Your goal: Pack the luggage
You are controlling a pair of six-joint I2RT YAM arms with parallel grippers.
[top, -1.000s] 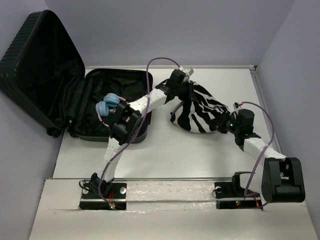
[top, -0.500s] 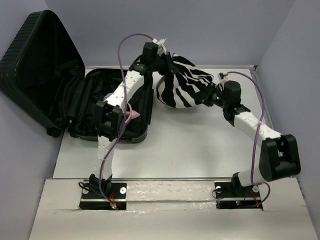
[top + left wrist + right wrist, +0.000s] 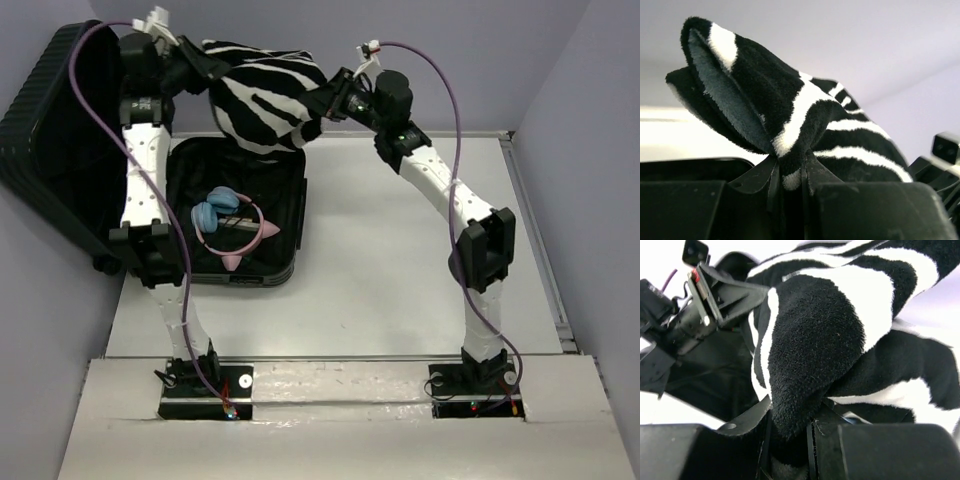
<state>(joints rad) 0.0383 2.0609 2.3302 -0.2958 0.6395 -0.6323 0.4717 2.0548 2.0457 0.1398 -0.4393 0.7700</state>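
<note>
The black ribbed suitcase (image 3: 60, 140) lies open at the left, lid up against the wall. Blue and pink headphones (image 3: 225, 215) lie in its lined base. A fluffy zebra-striped black-and-white pouch (image 3: 265, 95) hangs in the air above the suitcase's far edge, stretched between both grippers. My left gripper (image 3: 200, 68) is shut on its left end; the pinched fabric shows in the left wrist view (image 3: 790, 177). My right gripper (image 3: 335, 100) is shut on its right end, shown in the right wrist view (image 3: 790, 435).
The white table (image 3: 380, 270) extends right of the suitcase, with a raised rim at the right edge (image 3: 535, 230). Purple cables (image 3: 440, 90) loop over both arms. Walls close the back and both sides.
Both arms have lifted the zebra pouch from the table's middle, up and to the left, to above the suitcase's far edge. The left arm no longer covers the headphones.
</note>
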